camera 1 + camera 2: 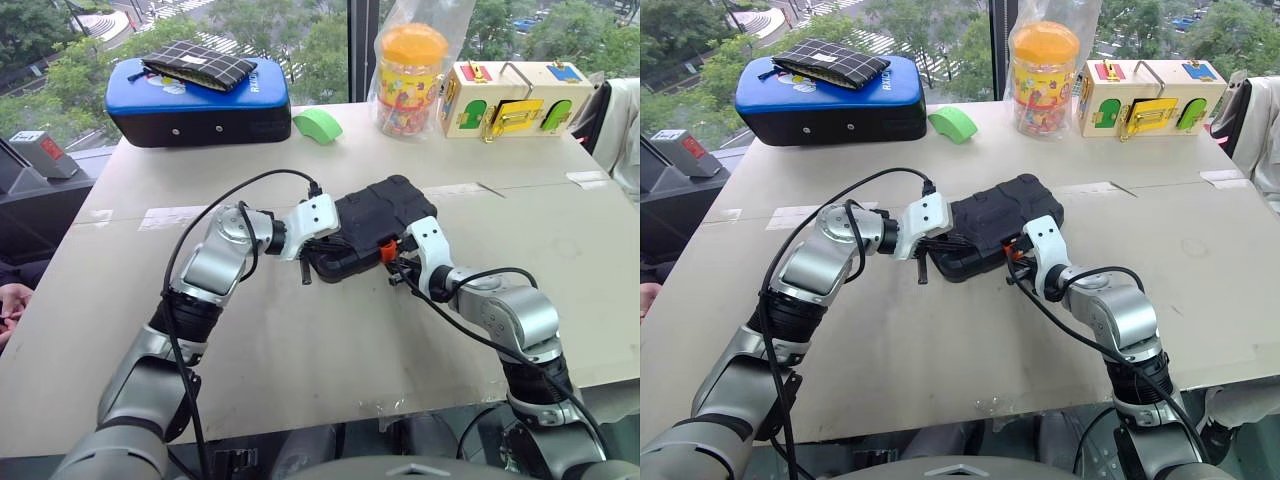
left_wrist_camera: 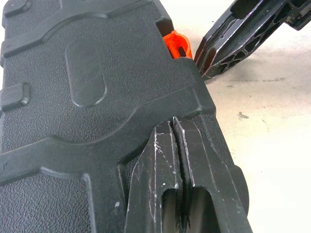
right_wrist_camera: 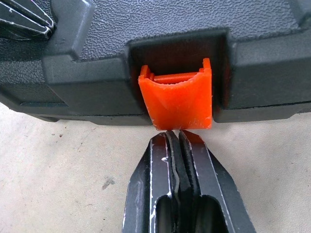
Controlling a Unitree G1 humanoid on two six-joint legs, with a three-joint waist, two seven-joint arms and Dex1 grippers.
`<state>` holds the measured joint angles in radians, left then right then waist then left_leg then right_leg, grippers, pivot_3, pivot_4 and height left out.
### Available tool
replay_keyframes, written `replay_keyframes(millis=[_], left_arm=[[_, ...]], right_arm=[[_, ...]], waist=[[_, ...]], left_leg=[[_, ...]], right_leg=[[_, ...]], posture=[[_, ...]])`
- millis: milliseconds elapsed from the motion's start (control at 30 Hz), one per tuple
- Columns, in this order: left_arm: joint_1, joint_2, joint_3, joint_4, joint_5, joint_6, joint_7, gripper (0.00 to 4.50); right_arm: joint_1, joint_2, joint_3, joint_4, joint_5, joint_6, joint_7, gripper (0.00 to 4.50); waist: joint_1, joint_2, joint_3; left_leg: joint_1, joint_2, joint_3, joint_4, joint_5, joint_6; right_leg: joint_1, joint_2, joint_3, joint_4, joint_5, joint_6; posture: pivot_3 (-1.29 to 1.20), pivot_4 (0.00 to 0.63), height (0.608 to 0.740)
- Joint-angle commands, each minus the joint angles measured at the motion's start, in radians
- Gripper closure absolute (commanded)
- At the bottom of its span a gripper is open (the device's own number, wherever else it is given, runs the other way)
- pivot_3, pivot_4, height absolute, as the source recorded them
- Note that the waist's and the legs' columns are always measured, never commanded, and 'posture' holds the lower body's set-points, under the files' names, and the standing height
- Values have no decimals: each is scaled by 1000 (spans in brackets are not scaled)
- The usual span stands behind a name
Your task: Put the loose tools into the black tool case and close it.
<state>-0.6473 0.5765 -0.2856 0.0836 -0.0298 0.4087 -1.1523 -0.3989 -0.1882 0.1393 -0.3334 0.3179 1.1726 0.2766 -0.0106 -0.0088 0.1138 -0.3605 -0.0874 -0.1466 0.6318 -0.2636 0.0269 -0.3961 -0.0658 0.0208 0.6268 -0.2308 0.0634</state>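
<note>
The black tool case lies closed in the middle of the table, lid down. Its small orange latch sits on the front edge facing me. My left gripper is shut, its tips resting on the lid's front corner at the case's left end. My right gripper is shut too, with its tips touching the lower edge of the orange latch. In the left wrist view the right gripper stands just beside the latch. The loose tools are out of view.
At the table's back stand a blue rounded case with a checked pouch on it, a green object, an orange-lidded jar in a plastic bag and a yellow wooden latch box. A person's hand shows at the left edge.
</note>
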Motion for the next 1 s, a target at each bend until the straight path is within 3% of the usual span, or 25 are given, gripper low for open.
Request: replay_keyframes(millis=[33,133,300,467,833,1000], left_arm=[[54,-9,-104,49,42,33,-21,4500],[56,-10,-104,48,43,34,-21,4500],[55,-14,-99,62,47,29,-18,4500],[58,-13,-97,63,47,28,-19,4500],[49,-11,-95,78,49,17,-27,4500],[50,-9,-91,77,48,19,-24,4500]], right_arm=[[-65,12,-12,-28,3,-49,1,4468],[-48,-2,-7,-51,7,-37,6,4468],[115,-78,-26,-224,61,-41,67,4468],[172,-48,-65,-278,81,-136,63,4468],[98,2,-44,-105,4,-319,14,4468],[123,-12,5,-19,-31,-320,20,4468]], waist=[[0,0,0],[-1,0,0],[9,1,-2],[8,2,-2],[9,2,-3],[8,2,-4]], left_leg=[[0,0,0,0,0,0],[0,0,0,0,0,0],[0,0,-1,0,0,0],[0,0,-1,0,0,0],[0,0,-1,0,0,0],[0,0,-1,0,0,0]], right_leg=[[0,0,0,0,0,0],[0,0,0,0,0,0],[1,-1,-1,-1,0,1],[1,-1,-2,-1,-1,2],[1,-1,-2,-1,-1,1],[1,-1,-2,-1,-1,1]], posture=[[0,150,740],[0,150,740],[0,150,740],[0,150,740],[0,150,740],[0,150,740]])
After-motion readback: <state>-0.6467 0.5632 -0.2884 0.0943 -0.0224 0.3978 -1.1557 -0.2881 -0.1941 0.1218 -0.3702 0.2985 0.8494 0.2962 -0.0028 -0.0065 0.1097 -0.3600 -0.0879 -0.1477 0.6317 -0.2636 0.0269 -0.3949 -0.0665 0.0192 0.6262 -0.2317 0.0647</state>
